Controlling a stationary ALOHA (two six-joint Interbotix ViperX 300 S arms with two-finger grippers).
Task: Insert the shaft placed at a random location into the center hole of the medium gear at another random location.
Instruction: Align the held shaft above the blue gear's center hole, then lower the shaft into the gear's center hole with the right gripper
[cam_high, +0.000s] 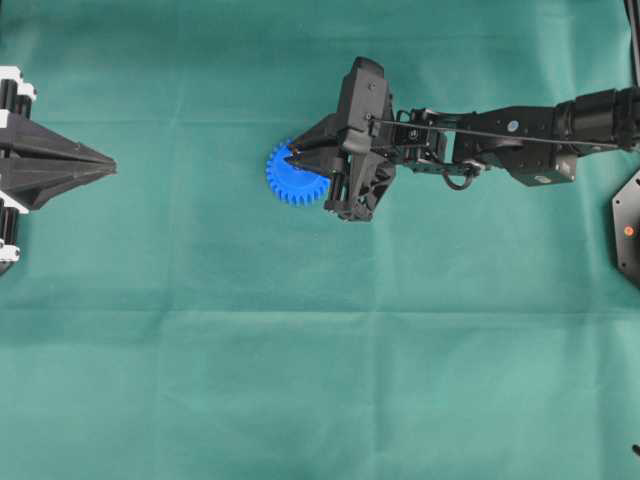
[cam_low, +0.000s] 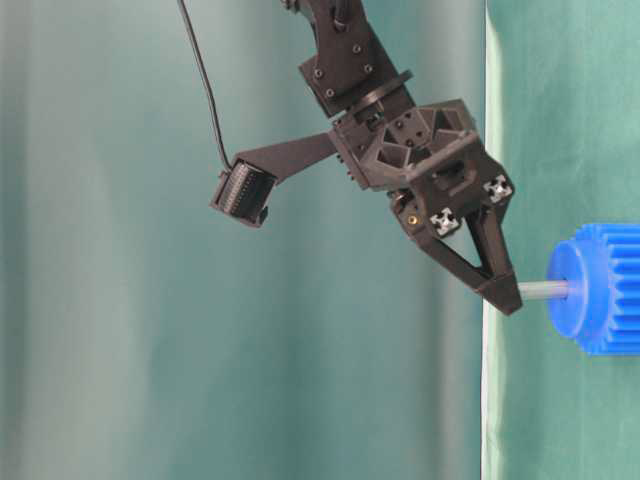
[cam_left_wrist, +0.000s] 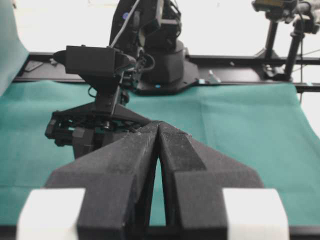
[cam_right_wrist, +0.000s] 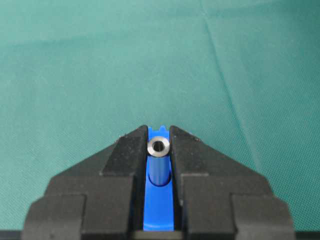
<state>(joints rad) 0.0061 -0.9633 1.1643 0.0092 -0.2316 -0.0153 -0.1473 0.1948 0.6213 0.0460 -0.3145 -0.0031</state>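
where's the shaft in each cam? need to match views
Overhead exterior: not visible; hidden under the right gripper at the medium gear.
Table-level exterior: the shaft lies at right, running from the right gripper's fingertips into the gear's hub.
Left wrist: not visible; the left gripper's fingers block that spot.
Right wrist: centre, shaft clamped between the fingers, blue gear behind it.
Shared landmark: the blue gear.
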